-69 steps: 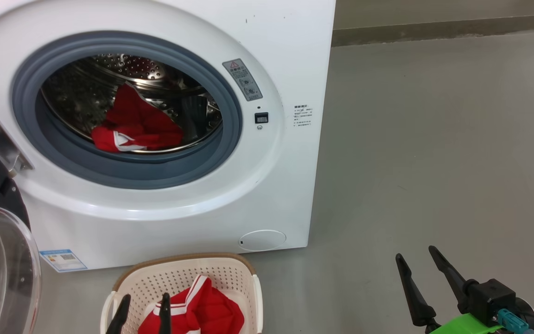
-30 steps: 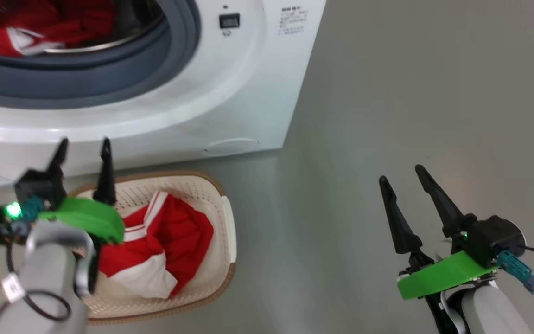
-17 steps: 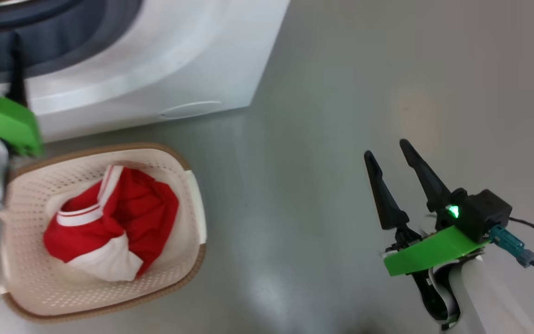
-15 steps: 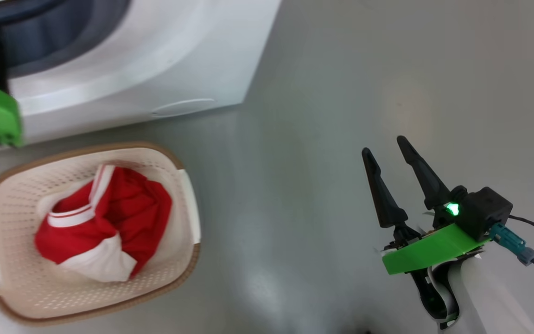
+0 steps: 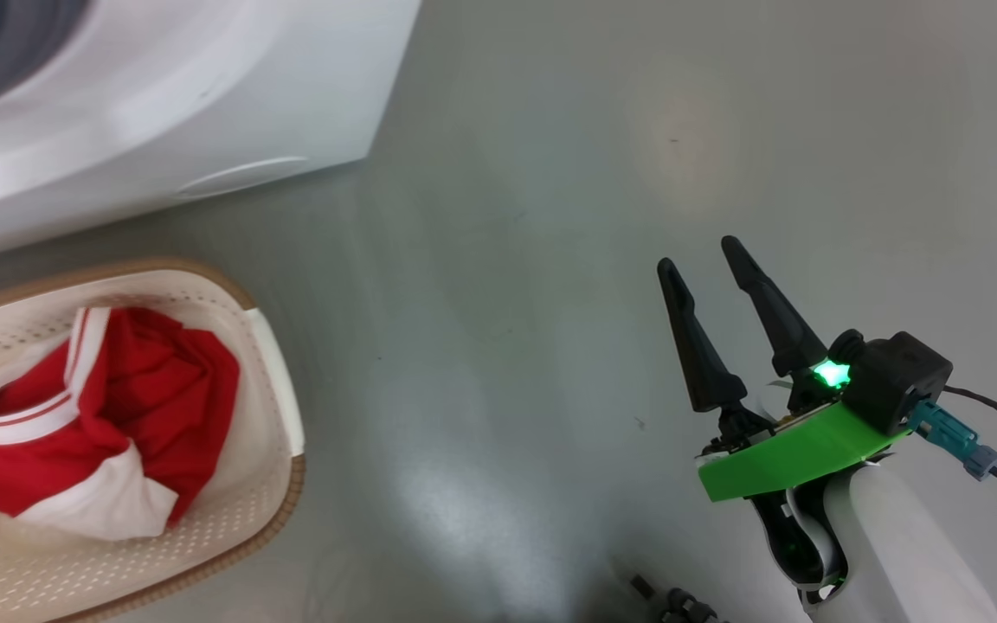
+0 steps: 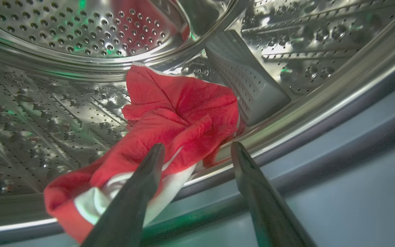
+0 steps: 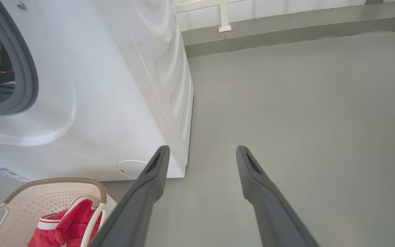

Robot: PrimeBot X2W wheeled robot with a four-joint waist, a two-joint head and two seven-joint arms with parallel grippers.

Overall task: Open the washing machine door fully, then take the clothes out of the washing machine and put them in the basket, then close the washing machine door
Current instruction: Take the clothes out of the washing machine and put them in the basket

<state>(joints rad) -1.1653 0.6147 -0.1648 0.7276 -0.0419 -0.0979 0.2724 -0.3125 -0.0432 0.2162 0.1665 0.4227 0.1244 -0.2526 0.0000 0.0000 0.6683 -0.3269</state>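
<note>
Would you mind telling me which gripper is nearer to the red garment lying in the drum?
Left. The left gripper is open at the drum mouth, close before the red garment; the right gripper hangs open over the floor, right of the washing machine.

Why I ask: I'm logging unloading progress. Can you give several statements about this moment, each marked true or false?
1. The basket holds red clothes. True.
2. The drum is empty. False: a red garment lies in it.
3. The left gripper is open, pointing at that garment. True.
4. The right gripper grips cloth. False: it is open and empty above the floor.
</note>
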